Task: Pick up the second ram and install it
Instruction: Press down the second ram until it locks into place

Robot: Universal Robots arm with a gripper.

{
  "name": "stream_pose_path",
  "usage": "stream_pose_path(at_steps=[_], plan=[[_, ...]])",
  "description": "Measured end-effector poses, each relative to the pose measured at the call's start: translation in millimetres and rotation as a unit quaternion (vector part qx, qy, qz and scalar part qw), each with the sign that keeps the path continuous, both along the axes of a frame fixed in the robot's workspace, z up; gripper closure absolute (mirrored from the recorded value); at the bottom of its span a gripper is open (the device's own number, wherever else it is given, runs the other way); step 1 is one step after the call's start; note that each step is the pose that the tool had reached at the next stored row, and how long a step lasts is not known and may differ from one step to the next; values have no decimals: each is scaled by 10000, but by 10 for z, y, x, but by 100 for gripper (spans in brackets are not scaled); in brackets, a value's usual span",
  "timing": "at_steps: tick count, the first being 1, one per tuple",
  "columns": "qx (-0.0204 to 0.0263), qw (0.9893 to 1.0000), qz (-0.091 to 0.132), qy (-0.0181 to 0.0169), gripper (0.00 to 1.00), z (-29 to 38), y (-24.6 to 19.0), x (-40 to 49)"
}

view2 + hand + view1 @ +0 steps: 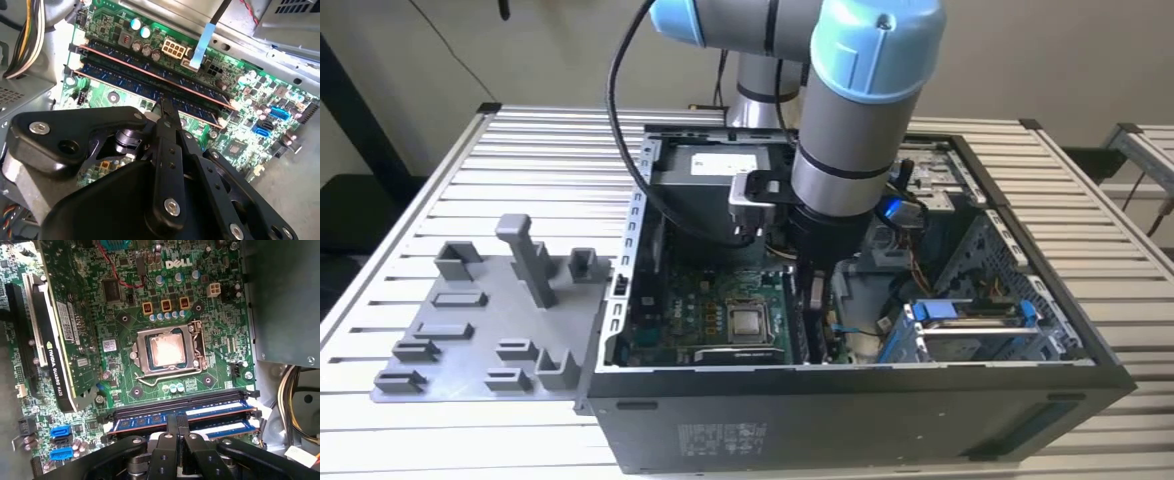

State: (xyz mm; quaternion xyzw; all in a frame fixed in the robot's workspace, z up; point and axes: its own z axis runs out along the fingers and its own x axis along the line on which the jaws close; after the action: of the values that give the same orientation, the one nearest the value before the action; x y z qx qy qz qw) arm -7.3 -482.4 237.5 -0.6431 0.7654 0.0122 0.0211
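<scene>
The second ram [115, 80] [145, 421], a dark bluish stick, stands in a long black socket on the green motherboard [120, 375]. Another stick [150, 62] [225, 429] sits in the socket right beside it. My gripper [166, 104] [182, 418] is shut, with nothing between its fingers. Its joined tips rest on the top edge of the second ram near its middle. In the exterior view the gripper [815, 300] reaches straight down into the open computer case [854, 400].
The processor socket [167, 350] lies beside the memory sockets, with an upright expansion card [60, 355] in front of it in the exterior view. Yellow and black cables [300, 400] hang by the case wall. A grey fixture plate [480, 320] lies on the slatted table at the exterior view's left.
</scene>
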Motion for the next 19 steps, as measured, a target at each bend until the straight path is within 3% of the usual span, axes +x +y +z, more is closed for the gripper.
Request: stream_pose_path(at_steps=[3, 15, 19], plan=[[0, 10000, 0, 0, 89, 58, 0, 0], [-3, 10000, 0, 0, 89, 174, 1, 0], [-3, 10000, -1, 2, 89, 274, 1, 0]])
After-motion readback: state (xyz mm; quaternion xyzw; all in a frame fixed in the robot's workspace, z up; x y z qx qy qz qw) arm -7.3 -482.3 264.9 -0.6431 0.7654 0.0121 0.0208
